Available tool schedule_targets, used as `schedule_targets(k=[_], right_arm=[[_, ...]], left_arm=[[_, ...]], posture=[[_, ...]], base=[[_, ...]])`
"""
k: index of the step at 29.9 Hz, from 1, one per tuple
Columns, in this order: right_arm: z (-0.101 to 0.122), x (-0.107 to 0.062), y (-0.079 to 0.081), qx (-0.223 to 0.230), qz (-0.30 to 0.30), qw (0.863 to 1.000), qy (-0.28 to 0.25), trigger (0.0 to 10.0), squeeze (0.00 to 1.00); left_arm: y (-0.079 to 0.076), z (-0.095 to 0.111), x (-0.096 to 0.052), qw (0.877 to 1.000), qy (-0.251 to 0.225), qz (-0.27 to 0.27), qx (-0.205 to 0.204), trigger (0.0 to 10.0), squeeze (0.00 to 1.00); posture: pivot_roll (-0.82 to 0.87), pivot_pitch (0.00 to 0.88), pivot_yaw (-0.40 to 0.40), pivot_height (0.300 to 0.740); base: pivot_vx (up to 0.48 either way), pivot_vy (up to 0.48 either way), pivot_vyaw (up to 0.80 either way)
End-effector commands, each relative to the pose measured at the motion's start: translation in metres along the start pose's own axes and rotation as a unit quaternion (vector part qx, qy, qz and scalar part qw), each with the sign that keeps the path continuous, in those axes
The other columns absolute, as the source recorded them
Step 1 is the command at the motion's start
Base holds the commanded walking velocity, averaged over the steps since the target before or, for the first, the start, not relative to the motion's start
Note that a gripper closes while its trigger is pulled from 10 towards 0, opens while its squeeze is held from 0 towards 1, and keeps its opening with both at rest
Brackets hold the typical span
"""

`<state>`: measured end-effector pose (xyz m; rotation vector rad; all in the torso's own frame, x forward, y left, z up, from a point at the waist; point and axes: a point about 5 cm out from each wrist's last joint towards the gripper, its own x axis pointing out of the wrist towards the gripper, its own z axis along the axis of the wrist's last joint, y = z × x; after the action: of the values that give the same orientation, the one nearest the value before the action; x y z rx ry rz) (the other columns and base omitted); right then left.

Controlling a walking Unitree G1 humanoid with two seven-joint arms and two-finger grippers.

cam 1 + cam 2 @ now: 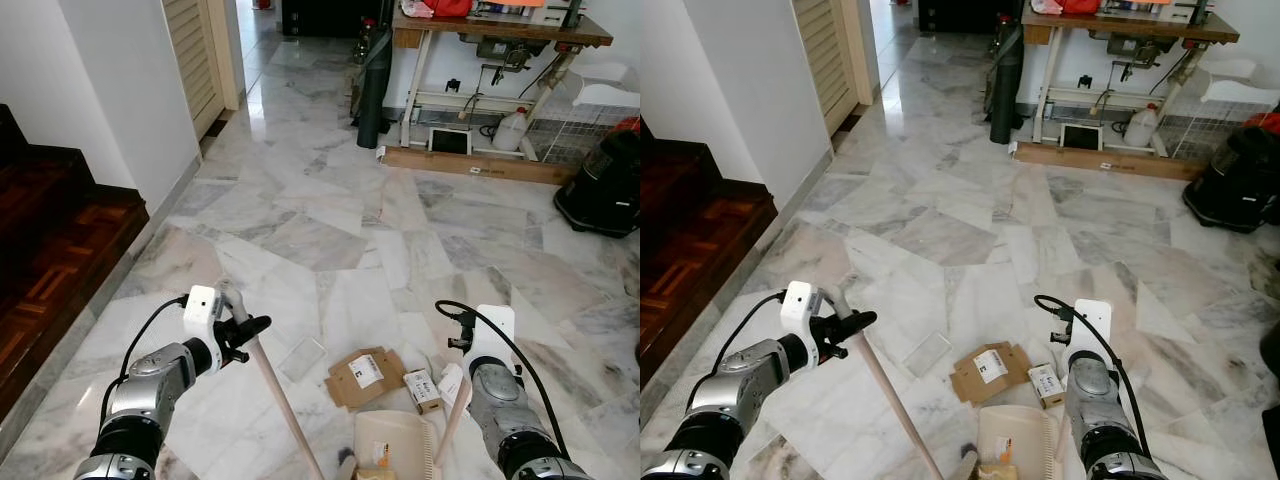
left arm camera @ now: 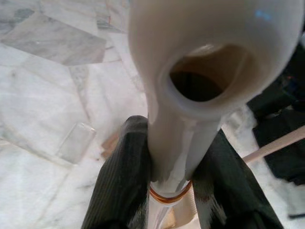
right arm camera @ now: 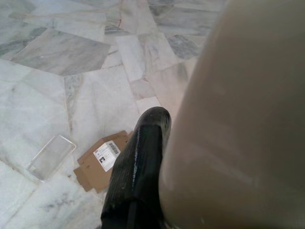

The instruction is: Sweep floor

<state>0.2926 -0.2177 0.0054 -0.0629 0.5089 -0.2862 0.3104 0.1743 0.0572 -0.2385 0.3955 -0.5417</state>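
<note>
— Firstly, what does the left gripper (image 1: 250, 330) hold?
— Its two ribbed black fingers (image 2: 125, 176) are clamped on the broom handle (image 1: 280, 405), a smooth pale wooden rod capped in glossy white plastic with a hanging hole. Its long axis slants from the gripper down and toward the robot's right, the cap end uppermost.

— And the right gripper (image 1: 455, 375)?
— It is closed on the dustpan handle (image 1: 450, 420), a second pale rod running steeply down to the beige plastic dustpan (image 1: 390, 440), which rests on the floor between the arms, scraps inside.

— What lies on the floor?
— Polished grey-veined marble tiles (image 1: 330, 240) carry a flattened brown cardboard piece (image 1: 362, 376) with a white label, a small printed box (image 1: 421, 390) beside it, and a flat clear plastic rectangle (image 1: 302, 358) to its left.
</note>
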Motion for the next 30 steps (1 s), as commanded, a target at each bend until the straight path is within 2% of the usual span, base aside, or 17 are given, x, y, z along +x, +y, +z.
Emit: schedule_targets(k=[1,7,13,14,18,25,30], right_arm=[[-0.03,-0.007,0.007,0.003,0.016,0.998,0.068,10.0,0.0],[-0.027,-0.006,0.008,0.01,0.017,0.998,0.061,10.0,0.0],[-0.024,-0.006,0.01,0.013,0.023,0.999,0.048,10.0,0.0],[-0.02,-0.006,0.011,0.016,0.024,0.999,0.037,10.0,0.0],[-0.009,-0.005,0.014,0.027,0.039,0.999,-0.003,10.0,0.0],[-0.003,-0.007,0.014,0.038,0.051,0.997,-0.035,10.0,0.0],[0.003,-0.011,0.015,0.045,0.068,0.994,-0.069,10.0,0.0]], left_arm=[[-0.007,0.014,0.006,0.999,-0.036,-0.021,-0.03,10.0,0.0],[-0.014,0.023,0.01,0.996,-0.065,-0.032,-0.044,10.0,0.0],[-0.013,0.034,0.01,0.995,-0.1,-0.004,-0.021,10.0,0.0],[-0.01,0.042,0.008,0.992,-0.123,0.015,-0.007,10.0,0.0],[-0.009,0.058,0.004,0.985,-0.165,0.043,0.038,10.0,0.0],[-0.007,0.07,0.002,0.971,-0.216,0.085,0.063,10.0,0.0],[-0.004,0.074,-0.001,0.962,-0.233,0.115,0.084,10.0,0.0]], posture=[[-0.03,0.0,0.008,0.74],[-0.03,0.0,0.01,0.74],[-0.03,0.0,0.01,0.74],[-0.03,0.0,0.01,0.74],[-0.04,0.0,0.012,0.74],[-0.06,0.0,0.02,0.74],[-0.05,0.0,0.013,0.74]], base=[[0.0,0.0,0.0],[0.0,0.0,0.0],[0.0,0.0,0.0],[0.0,0.0,0.0],[0.0,0.0,0.0],[0.0,0.0,0.0],[0.0,0.0,0.0]])
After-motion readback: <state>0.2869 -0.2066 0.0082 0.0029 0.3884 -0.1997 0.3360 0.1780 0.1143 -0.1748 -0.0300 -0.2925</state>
